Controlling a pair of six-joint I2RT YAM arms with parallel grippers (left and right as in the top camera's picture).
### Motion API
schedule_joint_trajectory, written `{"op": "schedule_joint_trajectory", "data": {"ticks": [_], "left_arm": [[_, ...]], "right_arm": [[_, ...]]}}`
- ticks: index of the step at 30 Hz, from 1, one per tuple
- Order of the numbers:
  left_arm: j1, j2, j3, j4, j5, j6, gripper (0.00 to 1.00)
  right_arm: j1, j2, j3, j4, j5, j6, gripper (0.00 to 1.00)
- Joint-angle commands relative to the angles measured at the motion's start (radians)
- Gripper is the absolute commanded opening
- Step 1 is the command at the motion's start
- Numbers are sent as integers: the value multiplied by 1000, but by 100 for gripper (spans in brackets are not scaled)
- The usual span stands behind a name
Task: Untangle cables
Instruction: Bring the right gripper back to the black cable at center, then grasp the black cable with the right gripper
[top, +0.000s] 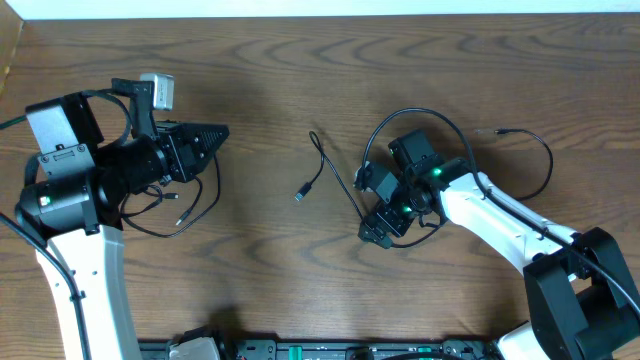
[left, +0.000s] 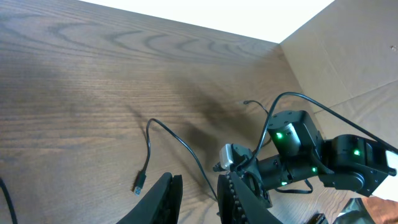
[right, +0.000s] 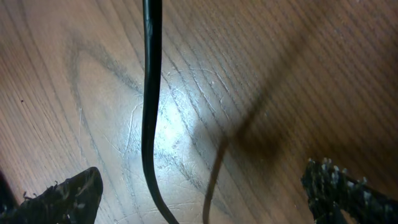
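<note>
- My right end effector (right: 200, 186) stands spread wide astride a black cable (right: 149, 93) on the table (right: 280, 74).
- My left end effector (left: 198, 180) is slightly parted and empty; cardboard (left: 348, 56) sits upper right.

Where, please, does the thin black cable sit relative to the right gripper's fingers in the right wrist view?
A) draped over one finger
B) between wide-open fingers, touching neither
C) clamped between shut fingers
B: the thin black cable runs through the gap of the right gripper, whose fingers stand wide apart, clear of both.
</note>
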Motion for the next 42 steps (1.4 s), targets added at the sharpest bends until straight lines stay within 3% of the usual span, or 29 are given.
{"op": "schedule_joint_trajectory", "data": {"ticks": [1,19,30,33,38,42], "left_arm": [[2,-2,-1,-3,-6,24,25],[2,-2,-1,-3,-6,24,25],[2,-2,-1,-23,-6,25,25],[2,-4,-1,-29,-6,25,25],[2,-4,-1,-48,-5,27,25],[2,-4,-1,-57,-5,29,25]], "right_arm": [[3,-21,-6,3,1,14,99],[30,-19,-52,148,-4,119,98],[92,-5,-55,148,21,146,81],[92,-5,-64,146,40,166,83],[92,-5,-83,144,95,211,65],[92,-5,-84,132,106,216,45]]}}
